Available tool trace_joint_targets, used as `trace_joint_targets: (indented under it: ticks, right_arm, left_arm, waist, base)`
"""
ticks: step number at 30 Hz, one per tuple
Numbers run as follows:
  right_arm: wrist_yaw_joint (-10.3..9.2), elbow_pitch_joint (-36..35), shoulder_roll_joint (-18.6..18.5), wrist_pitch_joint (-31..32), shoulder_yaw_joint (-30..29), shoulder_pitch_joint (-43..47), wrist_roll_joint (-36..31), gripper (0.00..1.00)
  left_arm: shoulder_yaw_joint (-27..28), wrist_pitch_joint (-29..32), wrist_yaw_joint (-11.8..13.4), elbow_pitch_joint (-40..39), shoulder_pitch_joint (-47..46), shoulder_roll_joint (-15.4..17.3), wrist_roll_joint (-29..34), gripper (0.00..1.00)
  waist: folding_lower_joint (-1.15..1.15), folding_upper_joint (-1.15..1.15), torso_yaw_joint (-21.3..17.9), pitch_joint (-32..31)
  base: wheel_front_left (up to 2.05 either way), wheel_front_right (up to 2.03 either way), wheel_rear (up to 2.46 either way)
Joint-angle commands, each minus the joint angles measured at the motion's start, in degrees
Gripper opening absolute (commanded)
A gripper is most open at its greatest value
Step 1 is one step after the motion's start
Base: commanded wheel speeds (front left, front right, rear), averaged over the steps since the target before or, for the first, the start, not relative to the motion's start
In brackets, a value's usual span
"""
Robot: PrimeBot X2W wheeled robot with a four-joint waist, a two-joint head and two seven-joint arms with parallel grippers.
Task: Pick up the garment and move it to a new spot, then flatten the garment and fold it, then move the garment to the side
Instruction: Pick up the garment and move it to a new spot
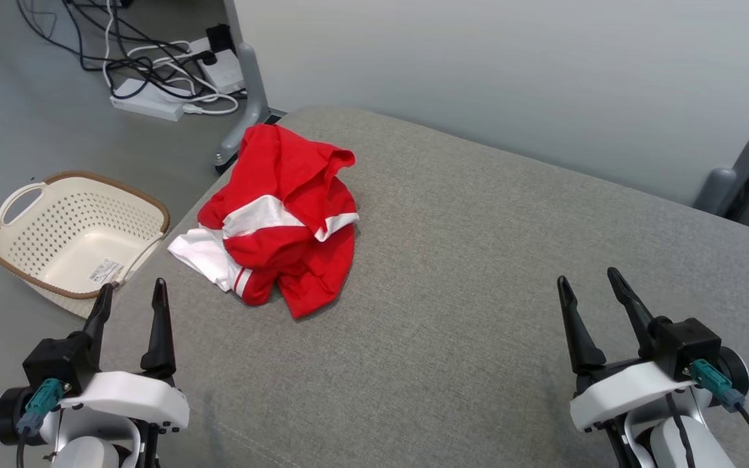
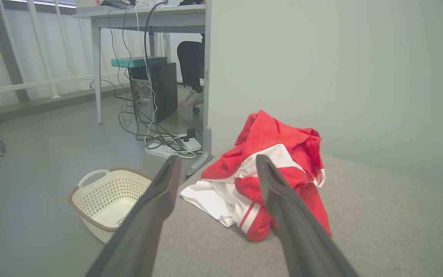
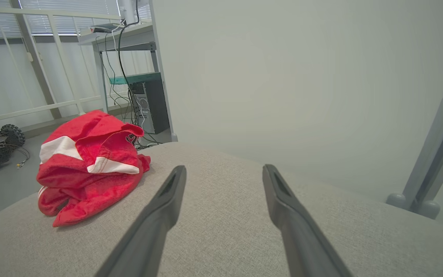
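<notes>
Both open and empty, the left tool (image 1: 133, 284) sits nearer the crumpled red-and-white garment (image 1: 283, 221), lying ahead and slightly rightward, than the right tool (image 1: 587, 274).

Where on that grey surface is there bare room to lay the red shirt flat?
Bare: the stretch of cushion between the garment and the right gripper, back to the wall. Crowded: the far left edge, where the garment lies bunched, near the floor basket.
</notes>
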Motion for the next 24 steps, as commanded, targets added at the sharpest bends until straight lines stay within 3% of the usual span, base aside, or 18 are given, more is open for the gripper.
trace_joint_targets:
  ticks: [1,17,24]
  right_arm:
    - [0.11,0.02,-0.27,-0.51,-0.04,-0.68,-0.04,1.0]
    - [0.1,1.21,-0.15,-0.56,0.07,-0.75,0.27,1.0]
    - [0.1,0.8,-0.15,-0.63,-0.37,-1.26,-0.29,1.0]
  left_arm:
    - [0.13,-0.41,0.07,-0.24,0.33,0.07,-0.24,1.0]
    - [0.04,-0.49,0.54,-0.43,-1.01,0.17,-1.25,1.0]
    - [0.35,0.32,0.87,-8.41,-6.44,2.05,-0.34,1.0]
  waist:
    - [0.0,0.0,0.48,0.24]
    - [0.0,0.0,0.47,0.62]
    - [0.0,0.0,0.67,1.2]
  base:
    - [0.0,0.0,0.0]
    - [0.0,0.0,0.0]
    - [0.0,0.0,0.0]
